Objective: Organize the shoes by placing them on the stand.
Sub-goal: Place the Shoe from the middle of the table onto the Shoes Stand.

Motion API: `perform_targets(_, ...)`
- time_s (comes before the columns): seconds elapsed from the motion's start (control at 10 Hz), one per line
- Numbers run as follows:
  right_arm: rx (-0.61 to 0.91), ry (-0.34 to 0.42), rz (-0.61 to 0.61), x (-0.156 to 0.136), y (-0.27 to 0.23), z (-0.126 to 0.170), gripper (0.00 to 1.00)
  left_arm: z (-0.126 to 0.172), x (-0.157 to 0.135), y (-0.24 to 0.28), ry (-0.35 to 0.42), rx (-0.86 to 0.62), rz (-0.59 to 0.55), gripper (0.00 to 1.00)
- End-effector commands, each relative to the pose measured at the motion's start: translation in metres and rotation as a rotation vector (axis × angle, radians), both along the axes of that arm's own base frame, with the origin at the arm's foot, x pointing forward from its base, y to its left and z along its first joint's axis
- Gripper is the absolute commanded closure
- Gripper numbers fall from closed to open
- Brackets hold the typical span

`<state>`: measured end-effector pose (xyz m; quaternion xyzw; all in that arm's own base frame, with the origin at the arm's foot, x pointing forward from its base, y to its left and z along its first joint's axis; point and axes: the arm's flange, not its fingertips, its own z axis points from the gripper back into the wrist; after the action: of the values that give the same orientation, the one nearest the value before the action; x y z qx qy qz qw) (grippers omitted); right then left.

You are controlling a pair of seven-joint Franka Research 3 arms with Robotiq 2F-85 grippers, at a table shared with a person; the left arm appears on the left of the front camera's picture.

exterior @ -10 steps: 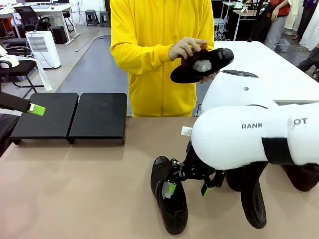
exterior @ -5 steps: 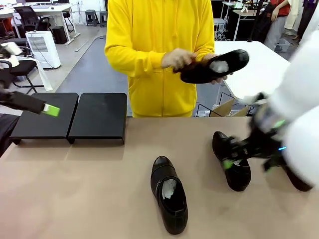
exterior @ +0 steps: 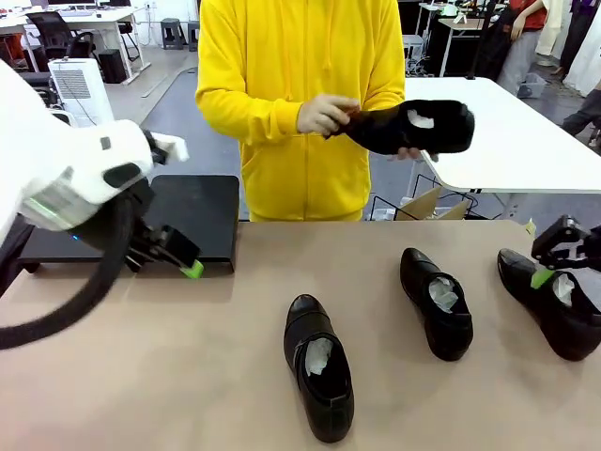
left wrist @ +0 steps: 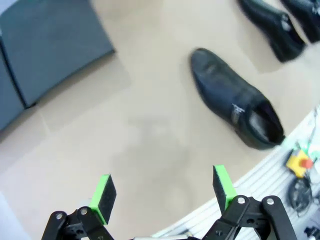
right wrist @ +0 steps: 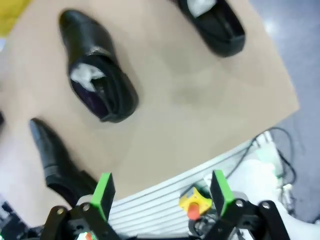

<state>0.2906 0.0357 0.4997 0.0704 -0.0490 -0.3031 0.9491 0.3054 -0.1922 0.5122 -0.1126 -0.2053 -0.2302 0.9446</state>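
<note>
Shoes (exterior: 437,303), three of them, lie on the tan table (exterior: 169,357), well apart from the stand (exterior: 207,211). A person (exterior: 300,56) in yellow holds the fourth shoe (exterior: 413,127) in both hands beyond the far edge. The left gripper (exterior: 183,263), fingers spread wide and empty, hangs at the stand's front edge. The nearest shoe (exterior: 319,381) lies well off to its right. The right gripper (exterior: 537,252), equally wide and empty, hovers by the rightmost shoe (exterior: 563,315). Its wrist view shows all three table shoes beyond the pads (right wrist: 103,192), none between them.
</note>
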Motion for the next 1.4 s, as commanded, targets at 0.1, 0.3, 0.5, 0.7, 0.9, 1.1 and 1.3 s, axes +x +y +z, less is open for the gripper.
perform_targets(0.1,0.078,0.029,-0.009,-0.02,-0.016,-0.052,0.0,0.002,0.016,0.022,-0.027,-0.012,0.059,0.0)
perform_targets(0.3,0.094,0.07,-0.052,-0.019,-0.023,-0.058,0.0,0.002,0.003,0.005,-0.001,-0.012,0.012,0.0)
perform_targets(0.5,0.041,0.05,-0.038,0.01,-0.014,-0.015,0.0,-0.034,-0.017,-0.065,0.027,-0.008,0.154,0.0)
perform_targets(0.7,0.041,0.05,-0.038,0.01,-0.014,-0.015,0.0,-0.062,-0.04,-0.146,0.12,0.026,0.304,0.0)
perform_targets(0.9,0.041,0.05,-0.038,0.01,-0.014,-0.015,0.0,-0.077,-0.042,-0.196,0.175,0.052,0.358,0.0)
perform_targets(1.1,0.041,0.05,-0.038,0.01,-0.014,-0.015,0.0,-0.081,-0.034,-0.237,0.214,0.035,0.439,0.0)
perform_targets(1.3,0.041,0.05,-0.038,0.01,-0.014,-0.015,0.0,-0.085,-0.023,-0.259,0.248,0.02,0.49,0.0)
